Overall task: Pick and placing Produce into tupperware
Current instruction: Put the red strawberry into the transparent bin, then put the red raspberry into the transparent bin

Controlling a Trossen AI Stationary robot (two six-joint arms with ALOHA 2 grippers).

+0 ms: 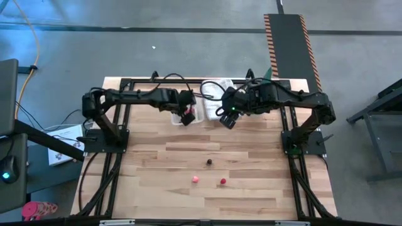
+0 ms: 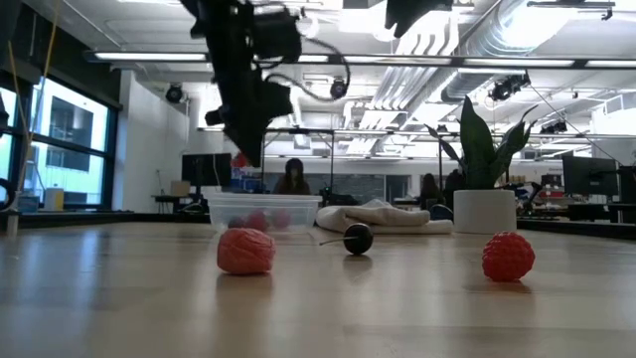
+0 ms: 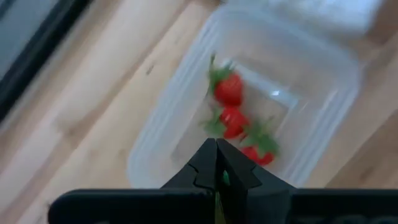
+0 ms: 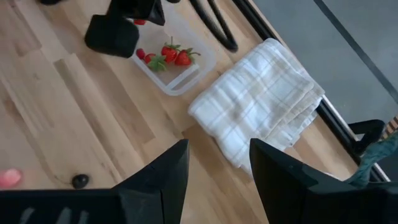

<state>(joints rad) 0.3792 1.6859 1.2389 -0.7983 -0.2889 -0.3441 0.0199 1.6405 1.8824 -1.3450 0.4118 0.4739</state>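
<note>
The clear tupperware tub sits near the table's far edge and holds three red strawberries with green leaves. My left gripper hovers over the tub, shut, with a small red piece at its tips. My right gripper is open above bare wood beside the tub, near the white towel. Three loose pieces lie on the table's near half: a pink one, a red one and a dark one. My left gripper pinches a small red produce piece between its fingertips, which point down from above. A sliver of green shows between the shut fingers in the left wrist view; the fingers hide the rest. The piece is lifted clear above the tub.
A folded white towel lies right of the tub by the far edge. A green plant in a white pot stands at the far right corner. The black arm frames run along both sides. People sit in the room beyond.
</note>
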